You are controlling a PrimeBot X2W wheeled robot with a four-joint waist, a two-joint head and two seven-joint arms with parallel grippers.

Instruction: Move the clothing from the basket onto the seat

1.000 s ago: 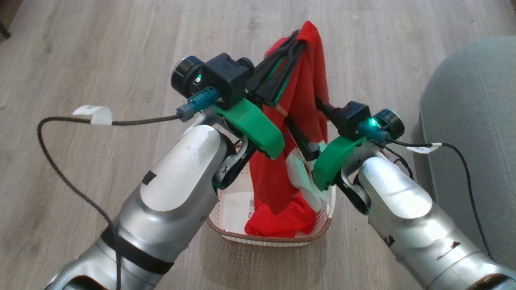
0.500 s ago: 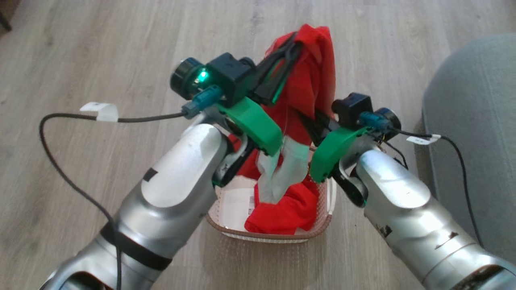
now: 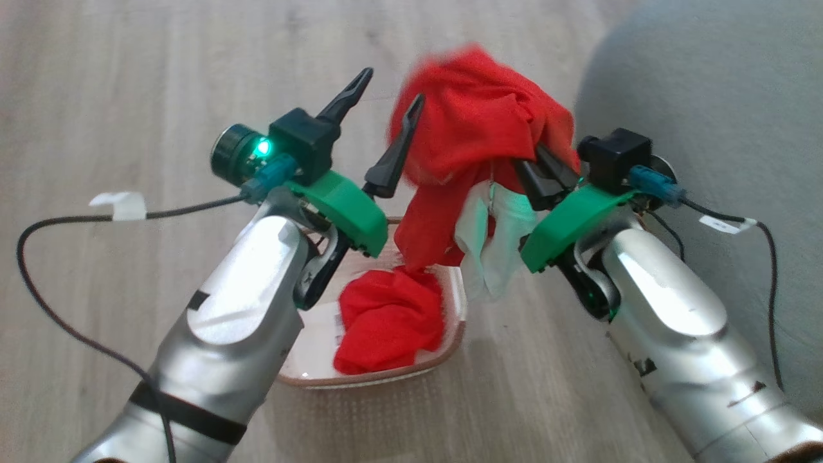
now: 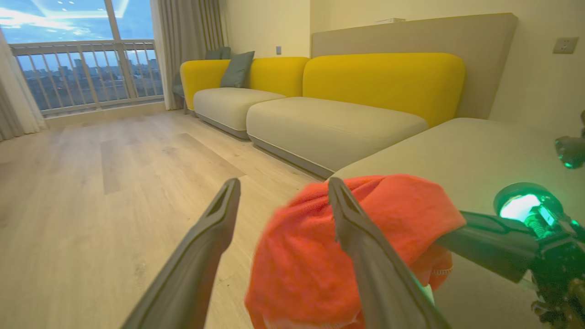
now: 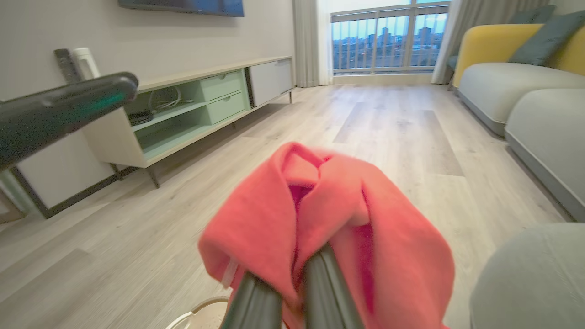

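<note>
Over the basket (image 3: 373,379), right pincer (image 3: 537,161) clamps red clothing (image 3: 476,122) w/ white trim; left pincer (image 3: 392,87) apart.

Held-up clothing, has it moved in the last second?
Yes. Against the basket, the held clothing has shifted right toward the seat; its white trim now hangs beyond the basket's right rim.

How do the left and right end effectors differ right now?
The left end effector stands open and empty, its fingers beside the clothing; the right end effector is shut on the clothing, its tips buried in red fabric. The right is nearer the seat than the left. Both are held higher than the basket.
</note>
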